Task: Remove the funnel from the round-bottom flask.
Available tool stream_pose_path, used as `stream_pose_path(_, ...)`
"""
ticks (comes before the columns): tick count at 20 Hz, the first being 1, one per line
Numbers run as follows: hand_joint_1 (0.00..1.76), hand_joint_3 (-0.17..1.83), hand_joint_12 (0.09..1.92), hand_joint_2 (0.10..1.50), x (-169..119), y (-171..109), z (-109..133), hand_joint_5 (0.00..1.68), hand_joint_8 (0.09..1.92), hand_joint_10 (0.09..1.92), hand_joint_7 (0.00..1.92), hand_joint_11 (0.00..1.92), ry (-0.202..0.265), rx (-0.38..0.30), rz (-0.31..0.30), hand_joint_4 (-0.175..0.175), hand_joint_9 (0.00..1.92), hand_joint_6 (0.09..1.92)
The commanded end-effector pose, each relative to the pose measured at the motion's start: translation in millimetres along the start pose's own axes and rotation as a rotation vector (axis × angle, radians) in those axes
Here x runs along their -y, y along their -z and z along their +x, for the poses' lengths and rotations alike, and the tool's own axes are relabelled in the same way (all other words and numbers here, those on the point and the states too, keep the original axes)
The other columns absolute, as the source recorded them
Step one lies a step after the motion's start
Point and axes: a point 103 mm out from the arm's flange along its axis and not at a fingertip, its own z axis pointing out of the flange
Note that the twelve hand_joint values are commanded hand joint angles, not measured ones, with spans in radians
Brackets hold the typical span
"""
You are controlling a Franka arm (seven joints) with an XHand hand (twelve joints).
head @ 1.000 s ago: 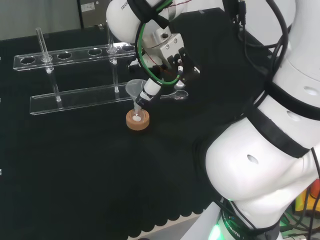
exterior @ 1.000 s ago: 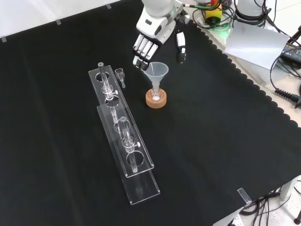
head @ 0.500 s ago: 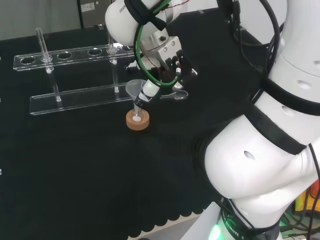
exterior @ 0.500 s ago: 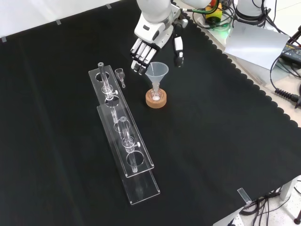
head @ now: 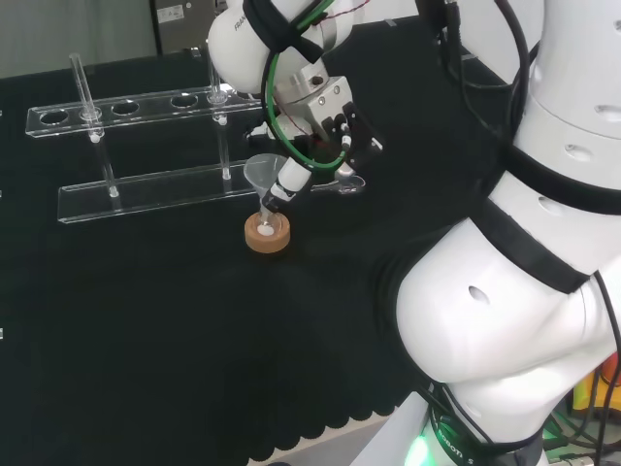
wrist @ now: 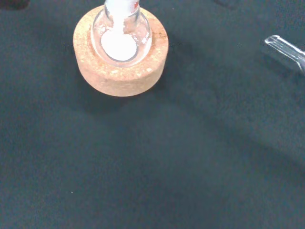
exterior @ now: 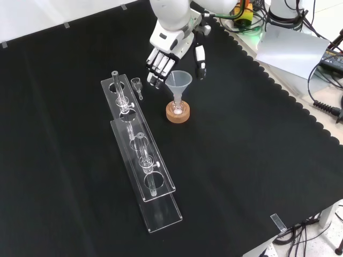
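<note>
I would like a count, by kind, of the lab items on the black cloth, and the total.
Funnel: 1
Round-bottom flask: 1
Cork ring stand: 1
Clear acrylic rack: 1
Small glass stopper: 1
Total: 5

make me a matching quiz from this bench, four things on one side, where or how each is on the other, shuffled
Things:
1. funnel
2. cork ring
3. hand
4. test tube rack

States:
A. under the round-bottom flask, on the cloth
B. open, fingers and thumb either side of the funnel's rim
C. stem down in the flask's neck
D. long clear stand, left of the flask in the front view

Pairs: 1-C, 2-A, 3-B, 4-D
</note>
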Motion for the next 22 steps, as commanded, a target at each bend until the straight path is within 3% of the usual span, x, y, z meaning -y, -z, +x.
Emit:
stream_pose_path(1,0.54,0.13,1.5,0.74,-13.4,-11.5,-3.9,0.0,0.09,0.09,0.0,0.0,0.015,-0.011,0.007,-0.039,0.22,0.09)
stream_pose_path(9,0.55,0.13,1.48,0.75,-19.5,-13.4,-1.6,0.0,0.09,0.09,0.0,0.0,0.018,0.016,-0.007,-0.042,0.23,0.09)
stream_pose_path(12,0.57,0.12,1.5,0.76,-20.7,-13.6,-1.2,0.0,0.09,0.12,0.08,0.03,0.02,0.041,-0.031,-0.049,0.32,0.09)
stream_pose_path(14,0.59,0.13,1.46,0.77,-21.1,-13.4,0.2,0.03,0.27,0.4,0.14,0.13,0.024,0.062,-0.035,-0.058,0.38,0.09)
stream_pose_path(16,0.61,0.15,1.42,0.78,-21.2,-13.3,1.6,0.06,0.49,0.56,0.17,0.22,0.029,0.069,-0.037,-0.064,0.45,0.09)
stream_pose_path(18,0.62,0.16,1.39,0.78,-20.8,-13.0,2.2,0.09,0.59,0.6,0.18,0.28,0.034,0.07,-0.043,-0.067,0.51,0.09)
stream_pose_path(22,0.63,0.17,1.38,0.78,-20.5,-11.8,3.4,0.1,0.64,0.61,0.18,0.31,0.036,0.072,-0.051,-0.069,0.54,0.09)
